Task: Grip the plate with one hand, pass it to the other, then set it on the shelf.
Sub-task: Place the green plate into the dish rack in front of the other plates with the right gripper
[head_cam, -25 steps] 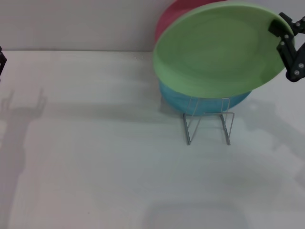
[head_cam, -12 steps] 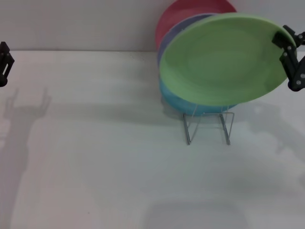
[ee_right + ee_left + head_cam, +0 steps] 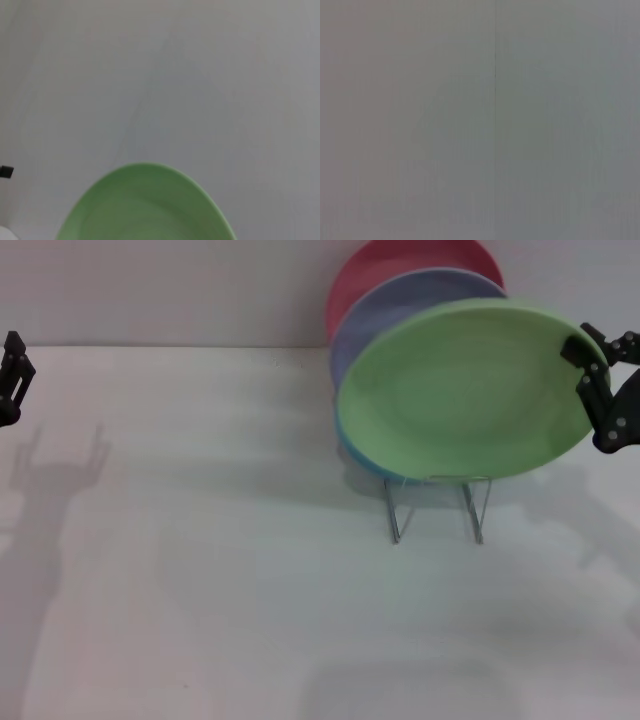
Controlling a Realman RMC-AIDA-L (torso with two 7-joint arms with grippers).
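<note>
Green plate (image 3: 470, 390) lower than second ago, tilted, bottom edge now at rack (image 3: 437, 502) top, in front of turquoise, lavender, red plates. Right tool (image 3: 596, 370) clamps right rim. Seating imminent. Left tool (image 3: 10, 375) far left; gripper open.

You see a pale white tabletop (image 3: 200, 570) meeting a plain grey-white wall (image 3: 160, 290) toward 12 o'clock, with soft shadows falling near 9 o'clock.
</note>
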